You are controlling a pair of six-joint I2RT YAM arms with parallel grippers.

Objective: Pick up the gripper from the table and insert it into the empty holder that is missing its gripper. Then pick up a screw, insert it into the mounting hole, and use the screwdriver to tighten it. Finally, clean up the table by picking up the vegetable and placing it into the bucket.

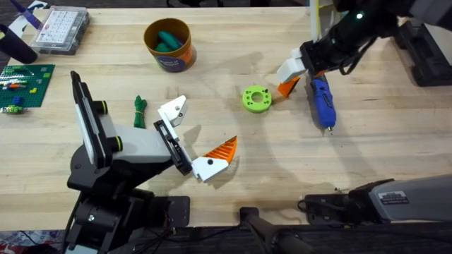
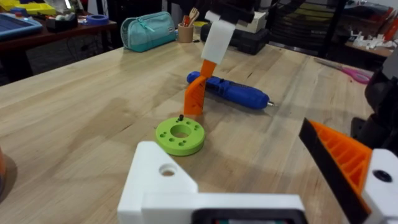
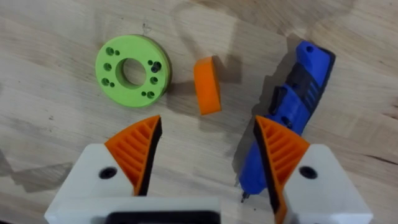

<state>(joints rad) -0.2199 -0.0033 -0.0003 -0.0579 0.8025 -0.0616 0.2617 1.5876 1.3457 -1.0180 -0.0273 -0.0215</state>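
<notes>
Right gripper [image 3: 208, 158], fingers wide, hovers over the orange block [image 3: 207, 85]: light, rigid, best pinched across flat sides

The wooden bench [image 1: 233, 183] carries a green disc [image 1: 256, 98] and screwdriver [image 1: 322, 102] either side of the right gripper [image 1: 296, 76], with the bucket [image 1: 169, 44] and vegetable [image 1: 139, 111] farther off.
</notes>
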